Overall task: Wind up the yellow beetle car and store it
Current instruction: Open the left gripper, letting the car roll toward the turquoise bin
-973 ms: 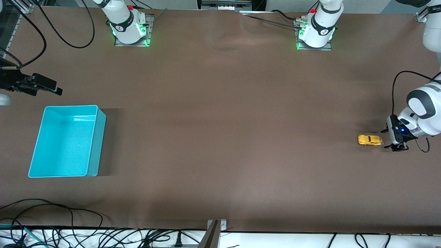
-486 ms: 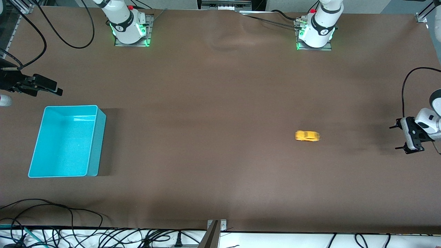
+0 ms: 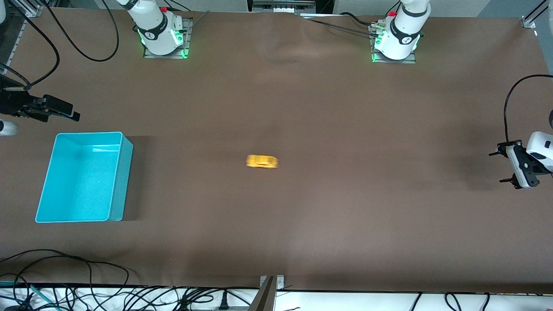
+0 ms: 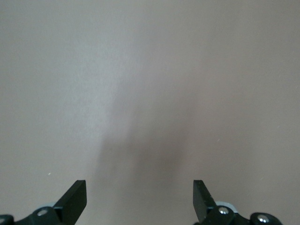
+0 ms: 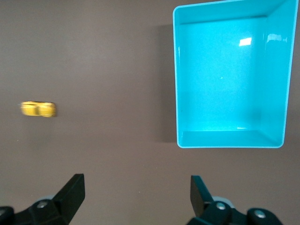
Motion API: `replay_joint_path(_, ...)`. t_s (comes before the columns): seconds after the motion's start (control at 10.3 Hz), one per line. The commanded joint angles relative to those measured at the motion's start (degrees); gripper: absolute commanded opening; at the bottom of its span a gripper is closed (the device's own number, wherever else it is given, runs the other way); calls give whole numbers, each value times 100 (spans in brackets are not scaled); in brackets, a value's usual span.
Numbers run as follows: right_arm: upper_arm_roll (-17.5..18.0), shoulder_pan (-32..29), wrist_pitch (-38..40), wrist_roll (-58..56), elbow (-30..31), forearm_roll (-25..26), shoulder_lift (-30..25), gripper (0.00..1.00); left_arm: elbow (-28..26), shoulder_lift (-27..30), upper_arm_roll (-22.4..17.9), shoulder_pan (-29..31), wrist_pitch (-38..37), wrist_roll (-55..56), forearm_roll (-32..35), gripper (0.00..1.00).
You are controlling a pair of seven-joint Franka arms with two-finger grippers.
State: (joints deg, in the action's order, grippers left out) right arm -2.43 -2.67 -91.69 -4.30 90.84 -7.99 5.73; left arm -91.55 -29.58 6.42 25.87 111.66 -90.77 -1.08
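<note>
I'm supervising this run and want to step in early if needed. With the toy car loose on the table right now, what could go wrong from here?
The yellow car looks blurred, so it is probably rolling; neither gripper holds it. It may hit the turquoise bin wall or roll past it off the table.

The right gripper, open, hangs above bare table beside the bin; grabbing a moving car could miss.

The left gripper, open at its own end, likely cannot help.

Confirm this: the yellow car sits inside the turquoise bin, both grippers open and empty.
Not in the bin. The car is on the bare table, mid-table, apart from the bin, as the front view shows. The left gripper and right gripper are indeed open and empty.
</note>
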Motion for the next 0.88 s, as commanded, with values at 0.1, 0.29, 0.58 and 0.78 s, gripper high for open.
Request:
replay_joint_path(0.1, -21, -5, 20, -71, -58, 26, 51, 100, 6, 469, -9, -223, -591, 1041, -7, 100)
replay_joint_path(0.29, -3, 21, 28, -71, -49, 26, 77, 100, 338, 488, -9, -320, -1047, 1525, -7, 100)
replay_joint_path(0.58, 154, 73, 11, -71, -32, 52, 148, 100, 760, 523, 0, -512, -1645, 2368, -33, 100)
replay_joint_path(0.78, 242, 248, -33, -202, -5, 278, 192, 100, 893, 733, 96, -697, -1936, 3332, -68, 100)
